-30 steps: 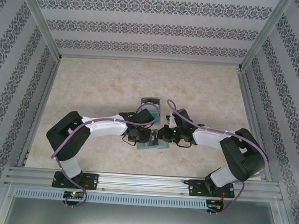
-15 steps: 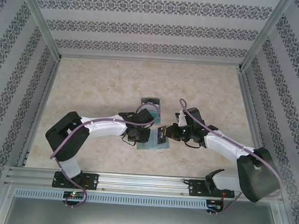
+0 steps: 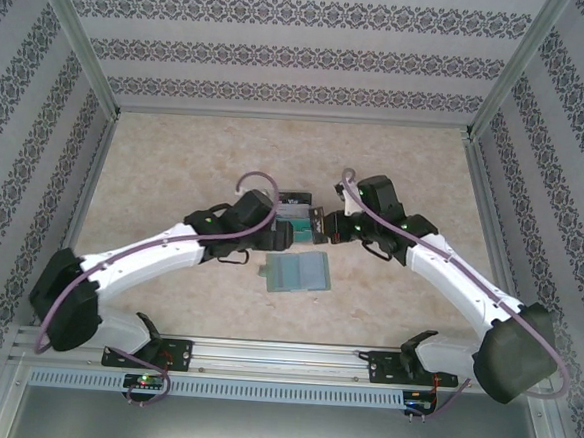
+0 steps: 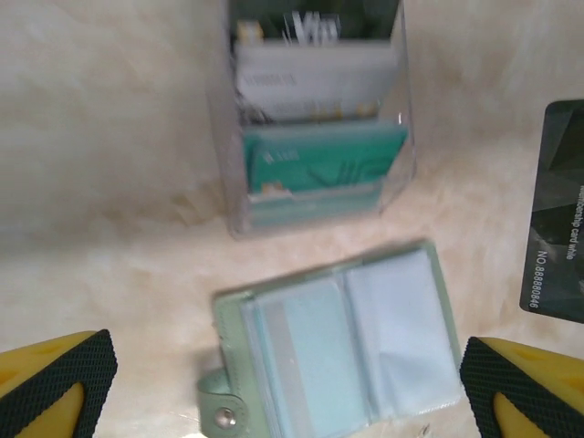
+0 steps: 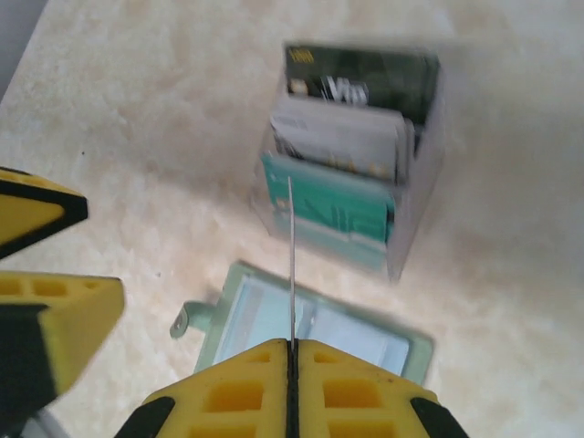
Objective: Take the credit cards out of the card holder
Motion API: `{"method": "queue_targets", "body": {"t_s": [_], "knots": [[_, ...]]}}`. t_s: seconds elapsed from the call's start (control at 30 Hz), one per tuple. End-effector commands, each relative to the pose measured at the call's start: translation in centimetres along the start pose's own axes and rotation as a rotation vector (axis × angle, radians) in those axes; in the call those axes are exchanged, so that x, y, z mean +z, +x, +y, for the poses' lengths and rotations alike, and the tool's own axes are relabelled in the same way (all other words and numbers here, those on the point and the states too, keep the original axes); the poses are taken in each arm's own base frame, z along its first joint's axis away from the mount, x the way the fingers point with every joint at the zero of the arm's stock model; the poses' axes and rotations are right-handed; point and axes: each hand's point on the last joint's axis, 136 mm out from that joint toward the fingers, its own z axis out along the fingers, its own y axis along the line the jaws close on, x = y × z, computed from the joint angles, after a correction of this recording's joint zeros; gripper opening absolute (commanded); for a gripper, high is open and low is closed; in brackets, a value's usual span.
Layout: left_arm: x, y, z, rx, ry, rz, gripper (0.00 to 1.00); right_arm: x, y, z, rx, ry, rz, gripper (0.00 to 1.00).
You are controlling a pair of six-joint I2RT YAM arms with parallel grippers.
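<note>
Pale marbled surface point(image 3: 175, 171) across the whole cell, fenced by patterned walls point(image 3: 283, 58); reaching in over it from the near rail, left arm point(image 3: 139, 258) and right arm point(image 3: 458, 276), wrists almost meeting at mid-surface.

Left pincer point(image 4: 290, 388) spread wide, yellow-and-black pads point(image 4: 55, 388) far out to either side, nothing gripped, hanging above the card holder point(image 4: 338, 347); right pincer point(image 5: 290, 351) pressed together on a dark card point(image 5: 291, 265), pinching one edge of it, edge-on as a thin line from the right wrist, printed face visible at the right border of the left wrist view, just beside the clear stand point(image 4: 315, 137).

Clear stand upright on the surface, just beyond the card holder, stepped in tiers; credit cards point(image 4: 319, 160) slotted inside, dark at the back, white in the middle, teal in front.

Card holder flat and open on the surface, grey-green, two panels of pale glossy sleeves facing up, touched by neither pincer; pale striped insert in the left sleeve, card or not impossible to tell; right sleeve seemingly bare.

Smallest, a little tab with a round snap point(image 4: 222, 415) at the middle of the holder's left edge.
</note>
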Motion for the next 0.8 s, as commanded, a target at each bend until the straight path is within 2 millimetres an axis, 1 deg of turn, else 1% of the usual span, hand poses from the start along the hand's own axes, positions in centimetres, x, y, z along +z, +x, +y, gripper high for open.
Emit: {"method": "queue_targets", "body": {"t_s": [0.0,0.13,0.33,0.4,0.5,0.6,0.77], "knots": [[-1.4,-1.3,3.7,-0.032,-0.086,-0.069,1.0,0.3,-2.2,-0.2,-0.262,0.082,-0.017,0.0],[-3.5,-2.7,5.8,-0.071,-0.104,-0.146,1.0,1.3,-4.7,0.6,-0.485,0.107,-0.016,0.0],[-5.2,-3.2,7.9,-0.091,-0.139,-0.197,1.0,3.7,-6.9,1.0,-0.763,0.146,0.084,0.0],[-5.5,-3.3,8.5,-0.099,-0.147,-0.205,1.0,4.6,-7.0,1.2,-0.85,0.142,0.123,0.0],[-5.8,-3.3,9.2,-0.113,-0.159,-0.213,1.0,5.9,-6.7,1.4,-0.997,0.156,0.181,0.0],[-5.6,-3.0,9.1,-0.107,-0.14,-0.201,1.0,7.2,-5.8,1.1,-1.105,0.172,0.244,0.0],[-5.6,-2.8,9.8,-0.133,-0.16,-0.206,1.0,9.0,-5.8,-0.2,-1.153,0.221,0.285,0.0]]}}
